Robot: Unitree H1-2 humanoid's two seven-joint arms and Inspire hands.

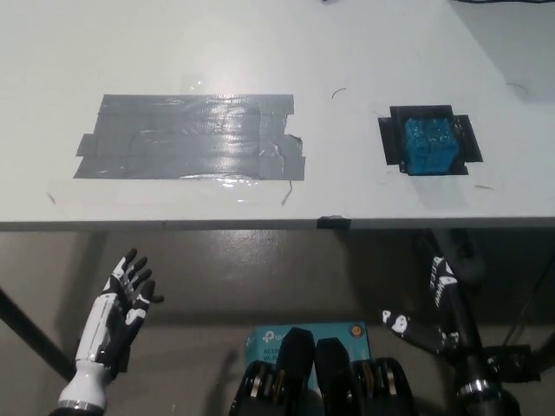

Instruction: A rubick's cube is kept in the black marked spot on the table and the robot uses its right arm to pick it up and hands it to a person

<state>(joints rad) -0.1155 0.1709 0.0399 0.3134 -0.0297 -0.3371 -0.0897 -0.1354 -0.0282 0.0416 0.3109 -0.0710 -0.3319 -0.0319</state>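
Note:
The Rubik's cube [430, 146] shows its blue top face and sits inside the black taped spot [471, 143] on the white table [260, 52], at the right. My black right hand [448, 264] hangs below the table's front edge, nearer to me than the cube and well apart from it. It is dark against the dark floor. My white left hand [128, 290] rests at the lower left, under the table edge, with fingers spread and holding nothing.
A wide patch of grey tape [191, 137] covers the table's left middle. A small black tape tab [333, 223] marks the front edge. A teal box [260, 342] lies on the floor below.

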